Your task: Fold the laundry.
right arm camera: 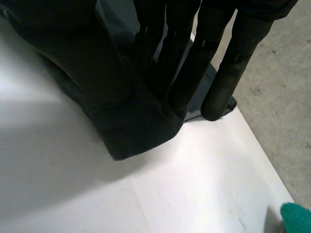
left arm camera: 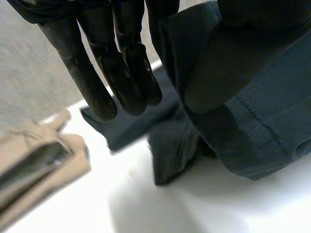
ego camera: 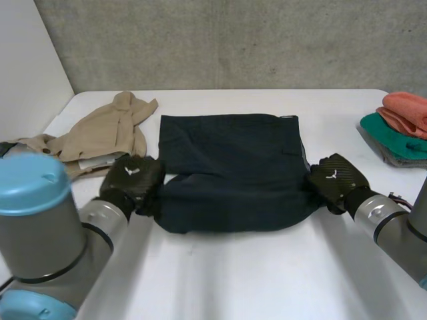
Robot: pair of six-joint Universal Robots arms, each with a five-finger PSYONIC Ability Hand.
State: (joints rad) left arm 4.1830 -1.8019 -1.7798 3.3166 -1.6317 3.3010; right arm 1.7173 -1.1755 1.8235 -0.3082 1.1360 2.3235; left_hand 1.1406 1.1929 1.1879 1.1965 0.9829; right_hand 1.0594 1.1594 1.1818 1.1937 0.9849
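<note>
At the middle of the white table [ego camera: 233, 273] lies a dark navy garment [ego camera: 230, 163], spread flat over its far part, while its near edge is bunched and lifted into a soft roll between the two hands. The left hand [ego camera: 132, 177] is at the garment's near left corner; in the left wrist view its straight fingers [left arm camera: 121, 73] lie on one side of the cloth [left arm camera: 262, 131] and its thumb presses on the other, so the corner is pinched between them. The right hand [ego camera: 335, 179] is at the near right corner, and in the right wrist view its fingers [right arm camera: 194, 63] and thumb clamp a fold of the dark cloth [right arm camera: 141, 126] just above the tabletop [right arm camera: 194, 189]. Just beyond the left hand, a crumpled beige garment [ego camera: 107, 130] lies beside the navy one's left edge, also seen past the left fingertips [left arm camera: 34, 165]. Well apart at the table's far right edge sits a stack of folded pieces, orange [ego camera: 407, 110] on top of green [ego camera: 393, 137], with a corner of the green one [right arm camera: 296, 216] in the right wrist view.
</note>
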